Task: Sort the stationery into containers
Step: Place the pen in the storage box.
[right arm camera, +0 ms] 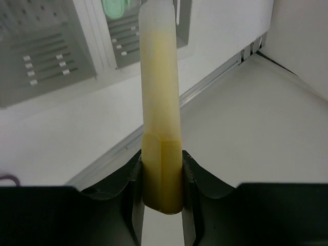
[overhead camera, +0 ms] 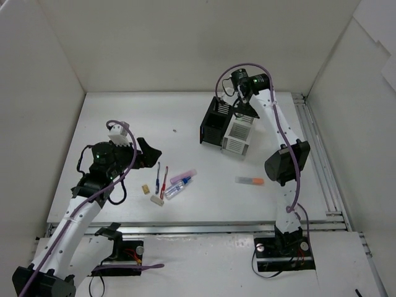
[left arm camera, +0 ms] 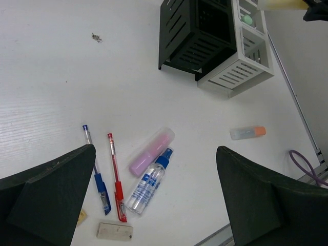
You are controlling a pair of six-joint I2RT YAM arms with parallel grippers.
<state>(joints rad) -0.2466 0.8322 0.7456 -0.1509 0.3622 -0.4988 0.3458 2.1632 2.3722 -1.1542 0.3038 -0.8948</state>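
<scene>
My left gripper (overhead camera: 148,152) is open and empty, hovering just left of the loose stationery. In the left wrist view its fingers (left arm camera: 56,195) frame a blue pen (left arm camera: 96,173), a red pen (left arm camera: 116,177), a pink marker (left arm camera: 151,152), a clear blue-capped tube (left arm camera: 149,182), a white eraser (left arm camera: 115,231) and a beige eraser (left arm camera: 82,216). My right gripper (right arm camera: 162,179) is shut on the yellow stick (right arm camera: 160,118), held upright over the white container (overhead camera: 238,137). The black container (overhead camera: 215,122) stands against the white one's left side.
An orange-capped clear tube (overhead camera: 249,180) lies alone at the right of the table. A green item (left arm camera: 247,19) sits inside the white container (left arm camera: 241,69). A metal rail (overhead camera: 322,167) runs along the table's right edge. White walls enclose the table.
</scene>
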